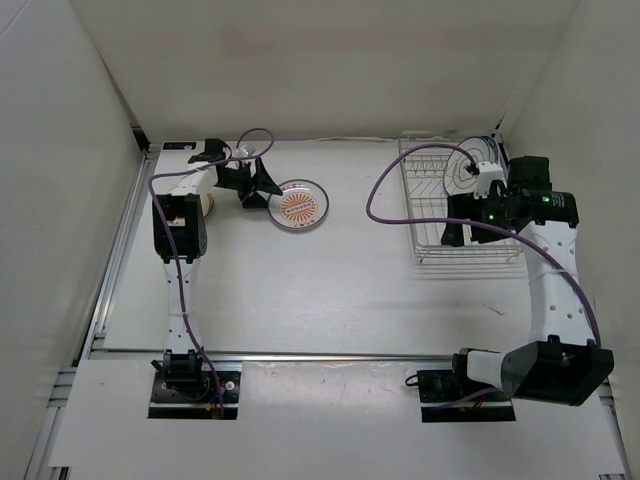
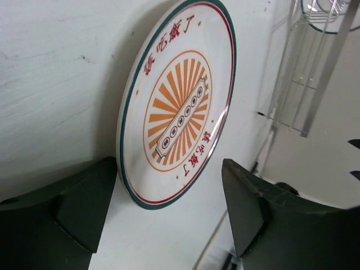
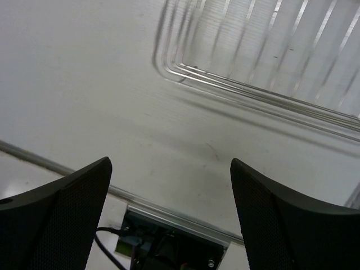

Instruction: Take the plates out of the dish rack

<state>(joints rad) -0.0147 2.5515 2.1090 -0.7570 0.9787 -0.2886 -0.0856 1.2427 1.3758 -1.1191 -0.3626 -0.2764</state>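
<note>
A white plate with an orange-red sunburst point(image 1: 301, 204) lies flat on the table a little left of centre. It fills the middle of the left wrist view point(image 2: 177, 107). My left gripper point(image 1: 257, 188) is open and empty just left of it, its jaws point(image 2: 169, 225) either side of the plate's near rim without touching. The silver wire dish rack point(image 1: 440, 250) stands at the far right. A white plate with a dark ringed rim point(image 1: 468, 166) stands upright in its far end. My right gripper point(image 1: 453, 234) hovers over the rack's near part, open and empty point(image 3: 169, 214). The rack's corner point(image 3: 253, 84) shows above its fingers.
A cream edge point(image 1: 209, 204) peeks out beside the left arm's link, mostly hidden. White walls close in on three sides. A metal rail point(image 1: 300, 356) runs along the table's near edge. A purple cable point(image 1: 385, 190) loops beside the rack.
</note>
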